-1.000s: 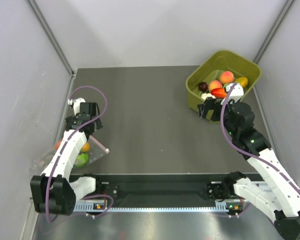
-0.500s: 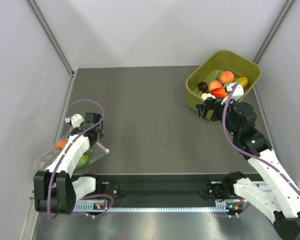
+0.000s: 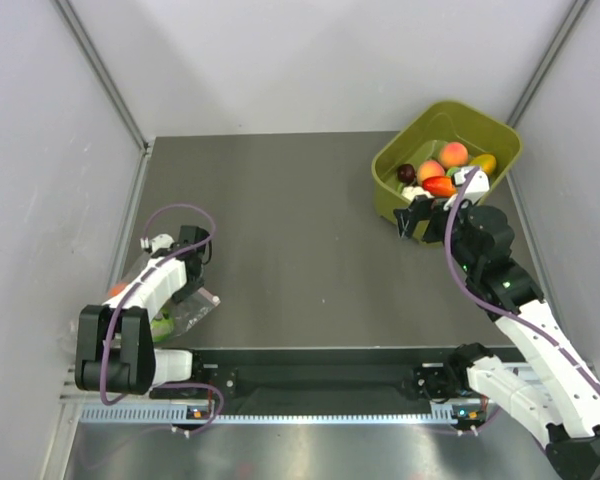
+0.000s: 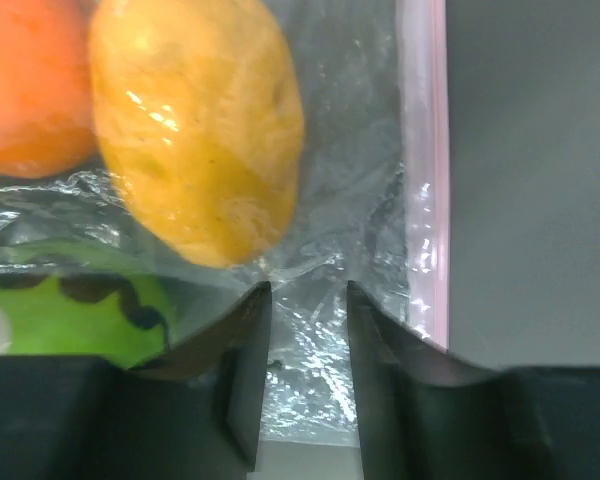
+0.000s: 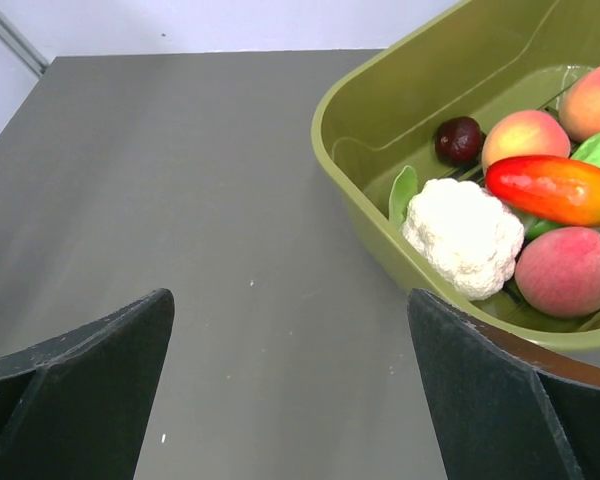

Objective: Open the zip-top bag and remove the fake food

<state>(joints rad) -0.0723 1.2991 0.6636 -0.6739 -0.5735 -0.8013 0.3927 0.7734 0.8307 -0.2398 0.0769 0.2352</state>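
Observation:
The zip-top bag (image 3: 192, 312) lies at the table's near left corner, its pink zip strip (image 4: 425, 180) running along the right of the left wrist view. Inside it the fake food shows through the clear film: an orange fruit (image 4: 30, 80), a yellow-orange fruit (image 4: 200, 130) and a green fruit (image 4: 70, 320). My left gripper (image 4: 308, 300) points down on the bag (image 4: 320, 350) just beside the zip strip. Its fingers (image 4: 245, 370) stand a narrow gap apart with crinkled film between them. My right gripper (image 3: 412, 218) hangs wide open over bare table by the tub, holding nothing.
An olive-green tub (image 3: 445, 165) at the back right holds several toy foods, among them a white cauliflower (image 5: 462, 235) and peaches. Its rim (image 5: 380, 220) is close to the right gripper (image 5: 290, 320). Grey walls enclose the table on the left, right and far sides.
My left gripper has come down toward the near edge onto the bag, and its jaws have narrowed from wide open to a small gap. The right arm has stayed put.

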